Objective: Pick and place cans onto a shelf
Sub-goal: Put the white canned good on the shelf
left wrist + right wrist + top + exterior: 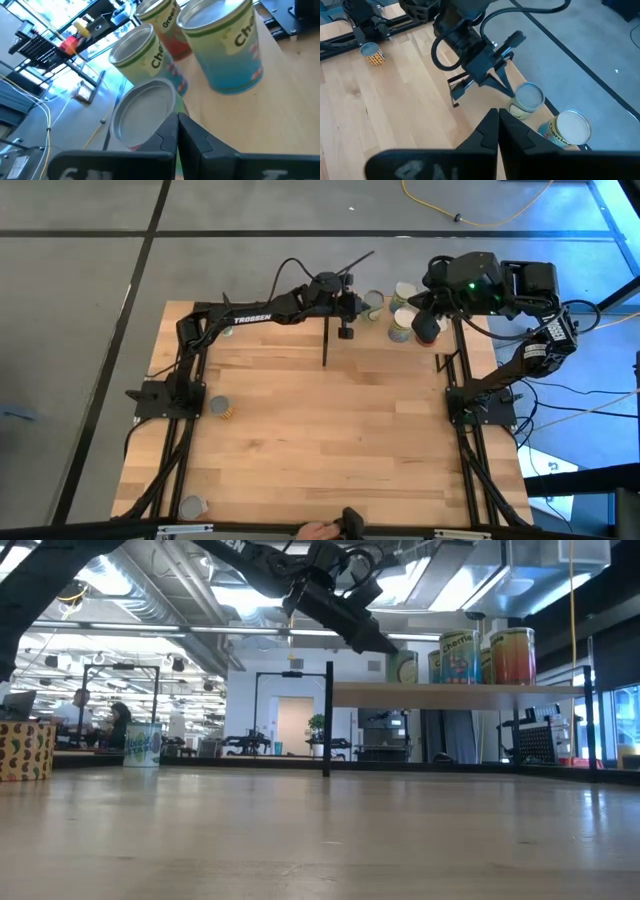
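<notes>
The shelf (460, 695) stands at the table's far right, with several cans upright on it. In the left wrist view they are a green-and-blue can (225, 45), another like it (137, 57) and an orange one (165, 20). A nearer can with a silvery lid (145, 107) stands just beyond my left gripper (177, 127), which is shut and reaches level over the shelf's left end (355, 305). My right gripper (497, 117) is shut and hangs high above the shelf's right part (425, 325), holding nothing. My left gripper has its shut fingertips (170, 125) right beside the side of the silvery-lidded can, just under the lid's rim (167, 95), coming at it level from the table's left. Whether they touch the can I cannot tell. The can stands on the shelf.
A yellow can (221, 409) stands on the table's left part and another can (190, 505) by the near left corner. A black shelf post (328, 720) rises at the shelf's left end. A person's hand (318, 530) shows at the near edge.
</notes>
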You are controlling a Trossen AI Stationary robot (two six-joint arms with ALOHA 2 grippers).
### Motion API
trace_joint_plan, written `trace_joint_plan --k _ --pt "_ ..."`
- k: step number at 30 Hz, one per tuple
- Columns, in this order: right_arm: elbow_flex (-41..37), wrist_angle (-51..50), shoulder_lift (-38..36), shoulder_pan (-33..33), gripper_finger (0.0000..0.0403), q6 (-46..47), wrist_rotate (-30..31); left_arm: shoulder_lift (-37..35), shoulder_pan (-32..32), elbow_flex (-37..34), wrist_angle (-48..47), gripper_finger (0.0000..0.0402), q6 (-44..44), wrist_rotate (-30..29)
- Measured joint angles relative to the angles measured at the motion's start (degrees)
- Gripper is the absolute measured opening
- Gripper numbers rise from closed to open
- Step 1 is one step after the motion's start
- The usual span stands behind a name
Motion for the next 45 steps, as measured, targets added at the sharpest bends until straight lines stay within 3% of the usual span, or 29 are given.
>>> trace_joint_plan --k 9,14,17,22,27,31,34,42,45 --pt "0.0 0.0 0.0 0.0 0.001 0.0 0.0 -3.3 -1.1 -0.1 -3.3 0.0 -0.7 0.1" --pt "0.0 0.0 0.0 0.0 0.001 -0.4 -0.4 -11.8 -4.2 0.1 -16.8 0.0 -4.9 -1.2" --pt "0.0 0.0 0.0 0.0 0.001 -0.4 -0.5 -16.7 -6.7 0.0 -25.8 0.0 -9.6 -8.0" --pt "0.0 0.0 0.0 0.0 0.001 -1.6 -0.5 -23.9 -11.4 0.0 -40.9 0.0 -21.2 -26.3" --pt "0.0 0.0 0.0 0.0 0.001 -1.6 -0.5 -28.6 -11.7 0.0 -56.0 0.0 -38.4 -35.3" --pt "0.0 0.0 0.0 0.0 0.001 -1.6 -0.5 -29.0 -8.1 -0.1 -69.6 0.0 -45.9 -35.4" --pt "0.0 0.0 0.0 0.0 0.001 -1.8 -0.5 -28.9 -4.5 0.0 -75.7 0.0 -48.4 -32.3" --pt "0.0 0.0 0.0 0.0 0.001 -1.9 -0.5 -28.8 3.9 0.0 -78.7 0.0023 -51.4 -31.2" --pt "0.0 0.0 0.0 0.0 0.001 -1.9 -0.5 -28.3 8.0 0.0 -80.3 0.0037 -54.7 -28.0"
